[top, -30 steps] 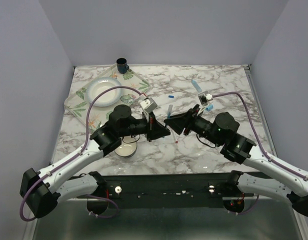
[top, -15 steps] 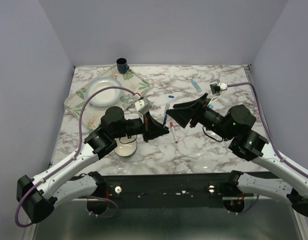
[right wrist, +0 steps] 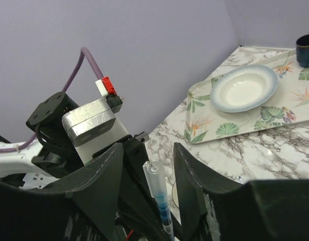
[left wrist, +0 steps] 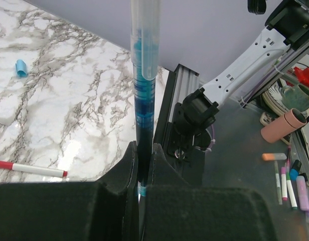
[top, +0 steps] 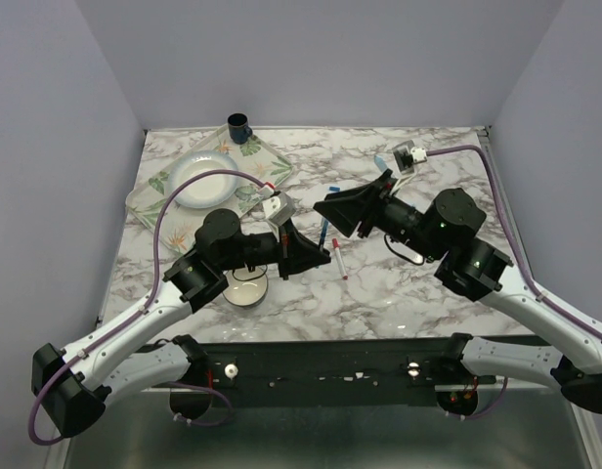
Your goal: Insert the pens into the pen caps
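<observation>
My left gripper (top: pixel 314 256) (left wrist: pixel 143 148) is shut on the lower end of a thin blue-ended pen (top: pixel 323 231) (left wrist: pixel 144 75), which stands up out of the jaws. My right gripper (top: pixel 331 217) (right wrist: pixel 147 146) is open, with one finger on each side of that pen's upper end (right wrist: pixel 157 193) and not touching it. A white pen with red ends (top: pixel 337 259) (left wrist: pixel 29 169) lies on the table by the left gripper. A dark blue cap (top: pixel 332 187) lies behind the grippers. A light blue cap (left wrist: pixel 20 68) lies on the marble. The light blue pen (top: pixel 381 162) is partly hidden by the right arm.
A floral tray (top: pixel 150 205) (right wrist: pixel 199 108) at the back left holds a white bowl (top: pixel 205 179) (right wrist: pixel 243 88) and a dark mug (top: pixel 238 125) (right wrist: pixel 306 49). A small white dish (top: pixel 247 290) sits under the left arm.
The grippers met at centre, then parted, and the red-ended pen now lies on the table. My right gripper swung out right, then back left around the held pen. The left stayed shut.
</observation>
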You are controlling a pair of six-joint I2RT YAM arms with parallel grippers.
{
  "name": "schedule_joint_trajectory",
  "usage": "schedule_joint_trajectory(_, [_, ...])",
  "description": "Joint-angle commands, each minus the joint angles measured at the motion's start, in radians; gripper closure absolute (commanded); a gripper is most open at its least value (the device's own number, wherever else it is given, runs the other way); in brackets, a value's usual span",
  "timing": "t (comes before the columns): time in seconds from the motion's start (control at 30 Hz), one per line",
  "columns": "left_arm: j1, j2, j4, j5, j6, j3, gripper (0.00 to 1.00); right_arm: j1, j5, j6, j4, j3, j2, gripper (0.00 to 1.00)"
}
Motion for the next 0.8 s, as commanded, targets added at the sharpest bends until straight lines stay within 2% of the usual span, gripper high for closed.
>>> schedule_joint_trajectory(0.0, [0.0,-0.013,0.017,0.027,0.01,-0.006,1.0,0.004,-0.046,-0.012,0.03,0.002,0.009,0.53])
schedule_joint_trajectory(0.17, [0.0,-0.013,0.015,0.025,0.012,-0.004,1.0,0.005,-0.053,-0.003,0.04,-0.052,0.0,0.62])
schedule_joint_trajectory(0.27, [0.0,-0.011,0.015,0.018,0.004,-0.003,1.0,0.005,-0.072,0.004,0.05,-0.101,-0.007,0.86])
schedule_joint_trajectory(0.3, [0.0,-0.011,0.016,0.009,0.004,-0.003,1.0,0.005,-0.087,0.012,0.064,-0.116,-0.012,0.97])
schedule_joint_trajectory(0.33, [0.0,-0.011,0.018,-0.001,0.001,-0.003,1.0,0.004,-0.096,0.015,0.07,-0.134,-0.017,0.99])
schedule_joint_trajectory(0.5, [0.009,0.046,0.0,0.027,-0.04,0.043,1.0,0.007,-0.147,0.012,0.073,-0.228,-0.026,0.99])
schedule_joint_trajectory(0.6, [0.031,0.055,0.038,0.008,-0.08,0.039,1.0,0.005,-0.164,-0.017,0.066,-0.271,-0.027,0.99])
schedule_joint_trajectory(0.77, [0.107,0.072,0.125,0.094,-0.16,0.052,1.0,0.005,-0.271,-0.107,0.027,-0.289,-0.032,0.99])
